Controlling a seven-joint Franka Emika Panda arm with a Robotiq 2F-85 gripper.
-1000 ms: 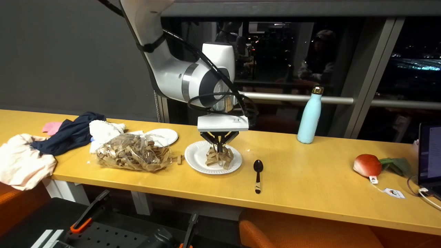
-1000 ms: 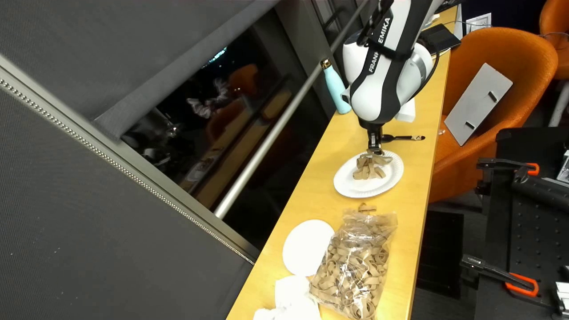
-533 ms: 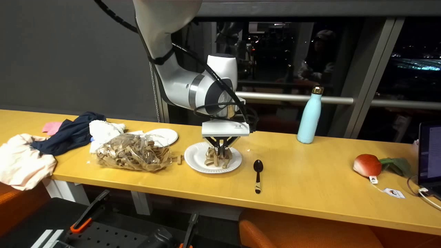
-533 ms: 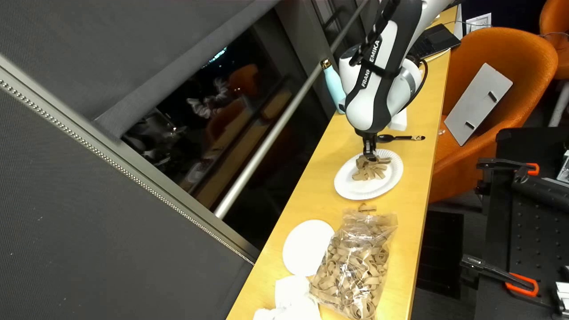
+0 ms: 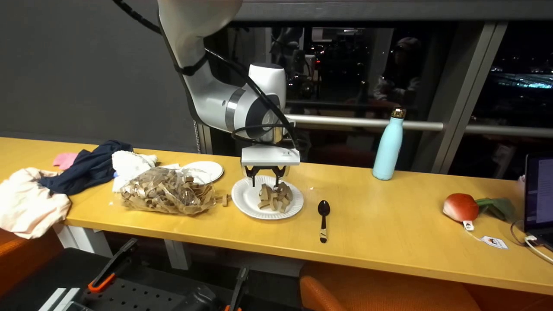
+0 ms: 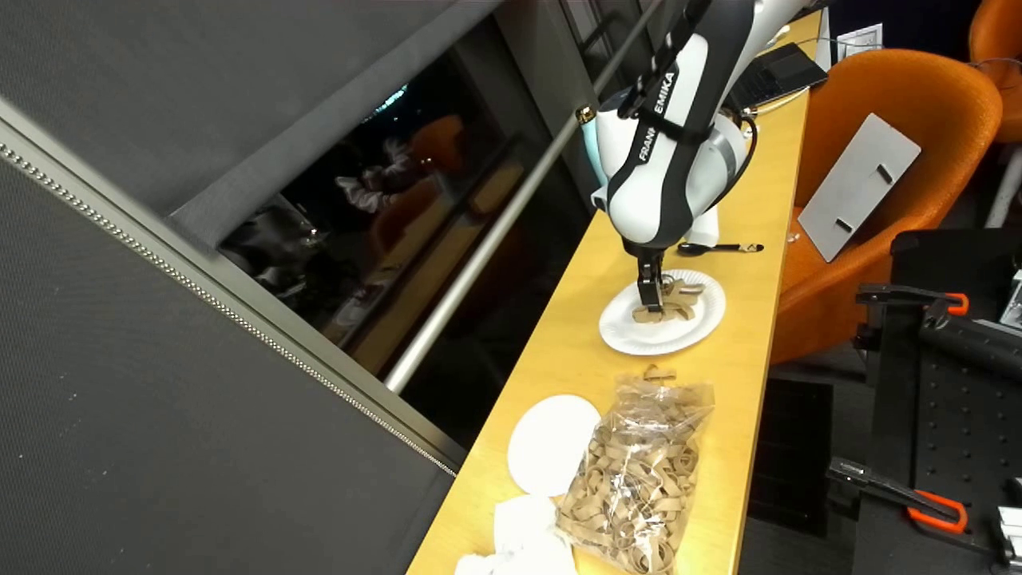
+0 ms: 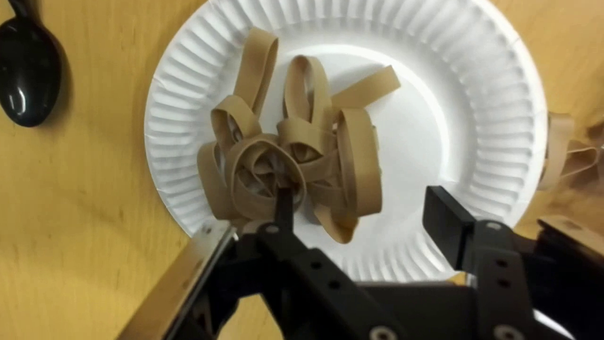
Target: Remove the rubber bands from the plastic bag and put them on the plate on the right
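Its two fingers [image 7: 446, 229] spread apart, the Robotiq gripper [image 5: 265, 185] hangs over the fluted white paper plate [image 7: 505, 137], one finger at the tangled heap of tan rubber bands [image 7: 306, 133] lying there; whether they touch cannot be told. More loops fill the clear plastic bag [image 6: 639, 479] on the table [image 5: 367, 224], a few between its end and the plate, and a black spoon [image 5: 323, 220] lies on the plate's opposite side.

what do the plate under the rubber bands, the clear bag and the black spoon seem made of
Plate: probably white paper, fairly matte, given its pleated rim; foam possible.
Bag: thin glossy plastic film, going by its crinkles and see-through shine.
Spoon: smooth, glossy black with bright highlights; likely plastic, though coated metal is possible.
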